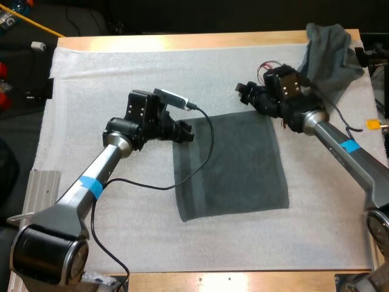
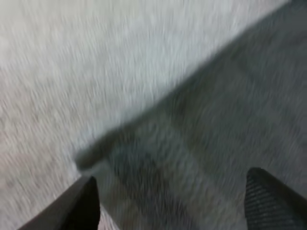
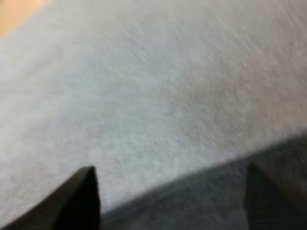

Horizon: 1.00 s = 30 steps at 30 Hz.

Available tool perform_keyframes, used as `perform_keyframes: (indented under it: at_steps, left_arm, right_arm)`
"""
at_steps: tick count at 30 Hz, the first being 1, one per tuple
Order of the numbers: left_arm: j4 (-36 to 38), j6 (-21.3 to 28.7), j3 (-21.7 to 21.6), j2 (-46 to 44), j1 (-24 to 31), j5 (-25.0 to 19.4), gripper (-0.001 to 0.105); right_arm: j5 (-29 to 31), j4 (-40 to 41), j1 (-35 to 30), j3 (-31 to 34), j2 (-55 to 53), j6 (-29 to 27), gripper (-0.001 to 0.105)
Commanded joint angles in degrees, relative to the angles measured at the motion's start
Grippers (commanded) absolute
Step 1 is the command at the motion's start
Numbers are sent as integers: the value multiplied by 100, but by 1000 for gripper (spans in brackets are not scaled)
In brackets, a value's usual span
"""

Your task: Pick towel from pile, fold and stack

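— Grey-green flat towel (image 1: 234, 164) lies spread in one layer in the middle of the white mat (image 1: 109, 79), edges fairly square. Crumpled towel (image 1: 328, 52) sits at the mat's far right corner, apart from it. Left gripper (image 1: 187, 132) hangs at the flat towel's far left corner, right gripper (image 1: 243, 91) near its far right corner. Each has its fingers (image 2: 84, 201) spread, pinching nothing.

— Step in hand?

— By my judgement, the first fold: take the two far corners and carry them over to the near edge. To do it well, each gripper should come down squarely on its corner, bite cloth only and not the mat beneath, and close together with the other. The right one looks to hover just beyond the far edge, so it should come in over the cloth before it closes. Then lift both level, travel in step, and lay corner on corner.

— Surface?

— Wooden table (image 1: 182, 41), pale, carrying the mat. The mat's face looks soft and nubbly and probably grips cloth a little, so dragging could wrinkle the towel. Recommend lifting clear rather than sliding.
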Motion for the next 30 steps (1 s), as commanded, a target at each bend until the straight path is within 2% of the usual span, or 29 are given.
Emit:
perform_keyframes:
  at_steps: [1, 6, 10, 15, 19, 25, 30]
  left_arm:
    - [-64, -24, -91, -206, 3, -11, 60]
    - [110, -24, -113, -892, 3, -11, 59]
    - [780, -66, -113, -1572, 3, -11, 59]
    - [1663, -115, -113, -2582, -22, -11, 59]
    - [2175, -504, -113, -3427, -28, 58, 59]
    - [2905, -1116, -113, -4456, -28, 544, 59]
    - [3613, -1158, -119, -5010, -28, 588, 59]
  right_arm:
    - [-64, -121, -29, -40, -226, -271, 54]
    - [-64, 216, -29, -40, -744, -1158, 54]
    - [-64, 1027, -29, -40, -1314, -1534, 54]
    - [-64, 2217, 12, -40, -1974, -1793, 54]
    - [-64, 3170, 11, -40, -2558, -1857, 54]
    - [-44, 4197, 11, -40, -3345, -1893, 54]
    - [252, 4880, 11, -40, -3963, -1953, 54]
